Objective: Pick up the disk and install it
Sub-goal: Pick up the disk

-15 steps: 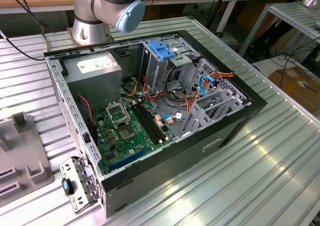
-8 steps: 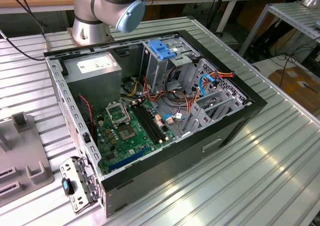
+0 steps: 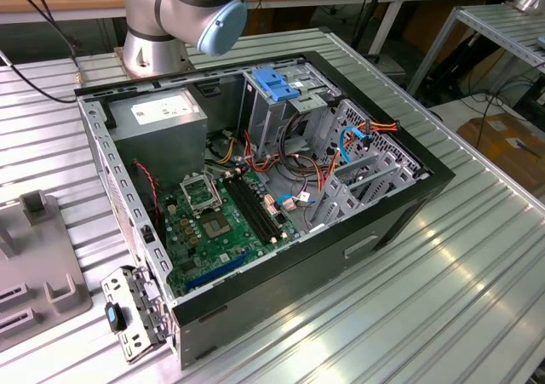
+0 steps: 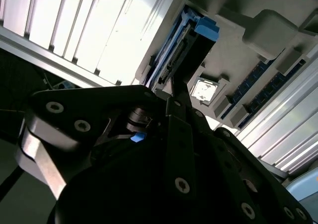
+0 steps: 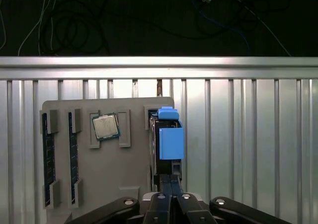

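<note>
First wrist view: a grey tray [image 5: 129, 174] lies on the ribbed metal table [image 5: 248, 134]. Two memory sticks [image 5: 46, 159] sit in slots along one side of the tray. A processor chip [image 5: 105, 126] lies flat in a pocket nearer the tray's middle. The disk [image 5: 171, 139] stands on edge in a slot on the tray's opposite side, with its light-blue carrier facing the camera.

The gripper [image 5: 171, 178] is lined up with the disk's near end. Its fingers look pressed together, tips right up at the disk, but honestly can't tell if they touch it.

Exterior view: the tray [image 3: 34, 273] is at the exterior view's left. The arm's base [image 3: 153, 43] stands well apart from it, and the open computer case [image 3: 383, 222] sits just beside the tray on the exterior view's right.
</note>
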`<state>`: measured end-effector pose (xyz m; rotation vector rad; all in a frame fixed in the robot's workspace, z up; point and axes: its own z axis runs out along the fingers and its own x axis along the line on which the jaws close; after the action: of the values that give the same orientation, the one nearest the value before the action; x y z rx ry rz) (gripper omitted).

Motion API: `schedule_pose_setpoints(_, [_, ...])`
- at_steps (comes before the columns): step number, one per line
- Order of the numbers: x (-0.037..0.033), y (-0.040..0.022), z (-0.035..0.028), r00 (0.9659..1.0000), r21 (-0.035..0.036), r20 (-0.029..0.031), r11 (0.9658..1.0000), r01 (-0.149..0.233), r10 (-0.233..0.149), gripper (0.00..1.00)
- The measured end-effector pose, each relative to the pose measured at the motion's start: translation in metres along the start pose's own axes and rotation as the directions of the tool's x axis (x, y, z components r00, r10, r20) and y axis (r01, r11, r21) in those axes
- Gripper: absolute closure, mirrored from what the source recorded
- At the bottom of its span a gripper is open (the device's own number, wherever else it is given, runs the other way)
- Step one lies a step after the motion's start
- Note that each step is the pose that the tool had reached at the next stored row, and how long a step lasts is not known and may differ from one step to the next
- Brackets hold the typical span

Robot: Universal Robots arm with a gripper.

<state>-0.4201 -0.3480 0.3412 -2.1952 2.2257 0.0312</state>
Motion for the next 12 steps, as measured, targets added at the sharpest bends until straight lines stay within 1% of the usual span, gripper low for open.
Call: schedule_pose_setpoints(12, [0.0, -0.0008, 0.0, 1.0, 0.0, -0.0001, 1.0, 0.0, 0.0, 0.89])
